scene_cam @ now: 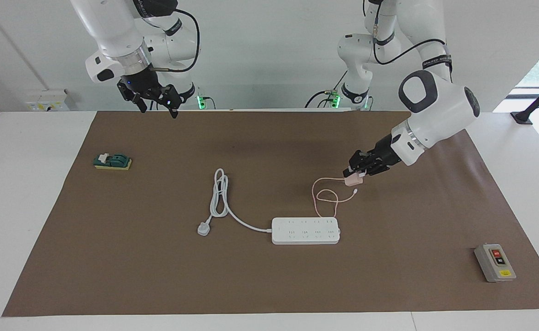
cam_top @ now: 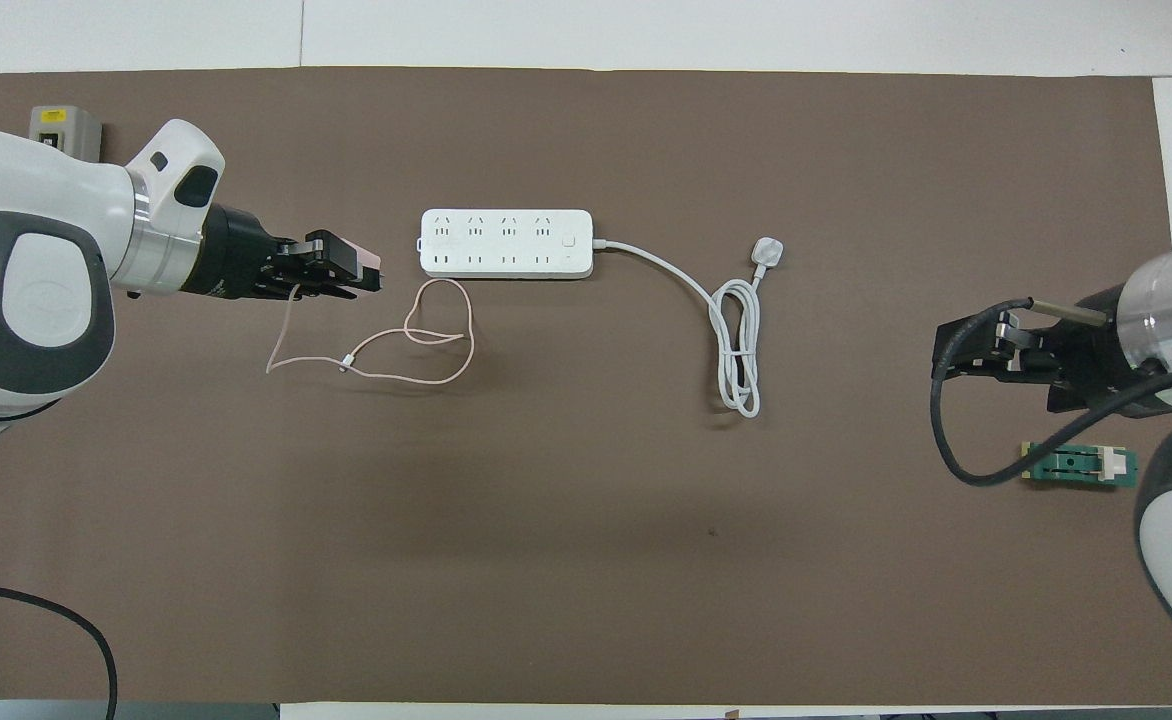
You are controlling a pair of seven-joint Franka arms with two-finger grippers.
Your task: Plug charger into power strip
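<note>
The left arm comes in from its base and bends at the elbow. Its big white wrist points down and sideways toward the middle of the counter. The left gripper hangs well above the brown mat, and its jaws are squeezed tight on a small pink block. In the overhead view the left gripper slants steeply down and points toward the right arm's end.

The right arm waits. It is pulled up high near its own base. The right gripper points down over the edge of the mat, and its jaws stand wide apart with nothing between them.
</note>
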